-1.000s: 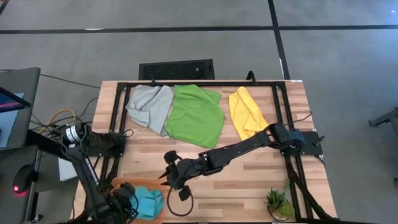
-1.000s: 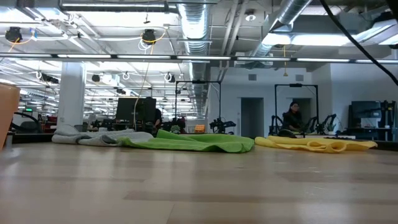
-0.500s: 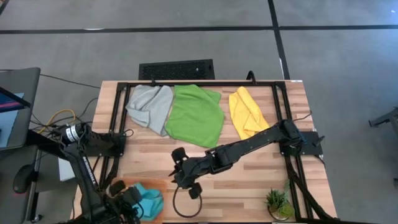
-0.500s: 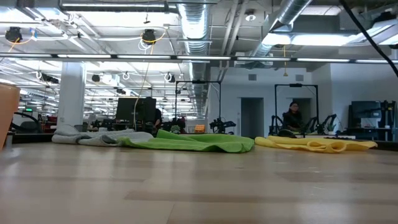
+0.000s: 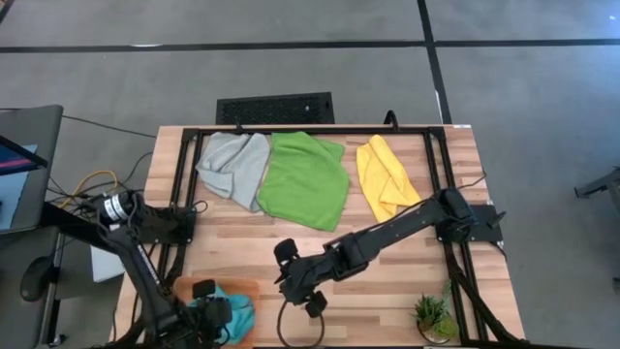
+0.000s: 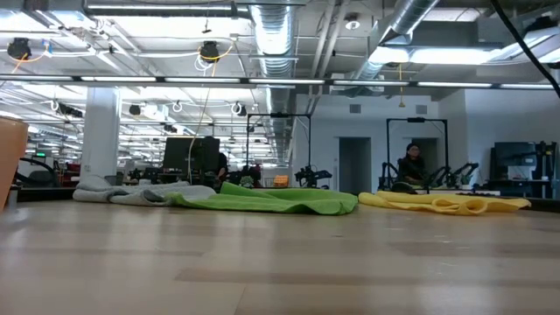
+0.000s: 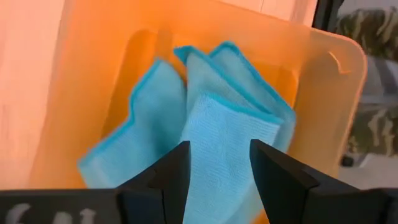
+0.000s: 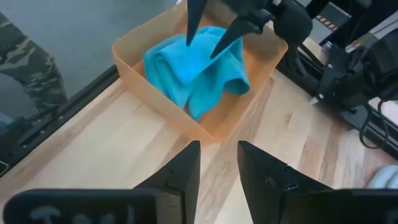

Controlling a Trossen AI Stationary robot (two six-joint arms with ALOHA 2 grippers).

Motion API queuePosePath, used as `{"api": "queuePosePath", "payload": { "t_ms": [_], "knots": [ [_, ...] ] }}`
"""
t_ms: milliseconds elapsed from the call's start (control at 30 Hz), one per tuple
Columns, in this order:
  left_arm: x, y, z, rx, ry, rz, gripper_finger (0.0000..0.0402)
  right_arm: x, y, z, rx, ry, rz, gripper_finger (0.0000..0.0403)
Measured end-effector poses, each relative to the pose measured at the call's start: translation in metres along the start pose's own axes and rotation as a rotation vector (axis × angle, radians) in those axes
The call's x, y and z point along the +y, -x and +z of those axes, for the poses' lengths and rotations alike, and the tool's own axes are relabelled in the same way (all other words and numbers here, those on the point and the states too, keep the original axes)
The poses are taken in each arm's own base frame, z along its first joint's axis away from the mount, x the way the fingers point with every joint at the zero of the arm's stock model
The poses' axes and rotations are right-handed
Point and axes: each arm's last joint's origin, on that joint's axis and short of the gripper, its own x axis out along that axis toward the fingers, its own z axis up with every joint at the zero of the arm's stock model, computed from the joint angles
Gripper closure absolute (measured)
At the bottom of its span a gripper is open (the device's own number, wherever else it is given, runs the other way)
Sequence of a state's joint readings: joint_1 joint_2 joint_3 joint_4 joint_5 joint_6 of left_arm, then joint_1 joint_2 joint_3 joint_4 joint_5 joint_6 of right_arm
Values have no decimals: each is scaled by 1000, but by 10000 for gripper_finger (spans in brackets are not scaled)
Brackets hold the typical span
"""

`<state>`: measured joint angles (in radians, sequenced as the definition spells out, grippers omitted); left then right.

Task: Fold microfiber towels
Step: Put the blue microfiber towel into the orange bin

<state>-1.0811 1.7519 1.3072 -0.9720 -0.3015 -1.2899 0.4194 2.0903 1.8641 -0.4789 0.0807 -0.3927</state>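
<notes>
Towels first, largest spread to smallest. I see the bright green microfiber towel (image 5: 304, 178) lying loose and unfolded at the far middle of the wooden slatted table (image 5: 387, 281), its edge overlapping the rumpled light grey microfiber towel (image 5: 235, 165) on its left. The crumpled yellow microfiber towel (image 5: 384, 175) lies apart on its right. None of these three looks folded, in my judgement. The teal blue microfiber towel (image 8: 196, 65) is crumpled and sits inside the shallow orange plastic tray (image 8: 155, 102) at the near left corner. I judge none of four done, four left.

Left gripper (image 7: 214, 165) hangs just above the teal towel in the tray, fingers apart and holding nothing; from the wrist view I read it as released. Right gripper (image 8: 217, 165) hovers over bare wood just beside the tray, fingers parted, empty.
</notes>
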Motion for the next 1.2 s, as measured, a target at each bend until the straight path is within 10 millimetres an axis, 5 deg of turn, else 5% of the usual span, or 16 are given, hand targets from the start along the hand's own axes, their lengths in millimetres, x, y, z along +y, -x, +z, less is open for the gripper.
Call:
{"api": "queuePosePath", "payload": {
  "t_ms": [467, 767, 1200],
  "knots": [
    [18, -35, 0, 108, -80, -3, 244, 0, 0, -1, 9, -1, 2, 276],
    [20, -40, 3, 198, -43, -43, 248, -5, -1, -3, 13, -9, -4, 278],
    [20, -41, 5, 201, -27, -45, 386, -6, -1, -4, 14, -10, -6, 280]
  ]
}}
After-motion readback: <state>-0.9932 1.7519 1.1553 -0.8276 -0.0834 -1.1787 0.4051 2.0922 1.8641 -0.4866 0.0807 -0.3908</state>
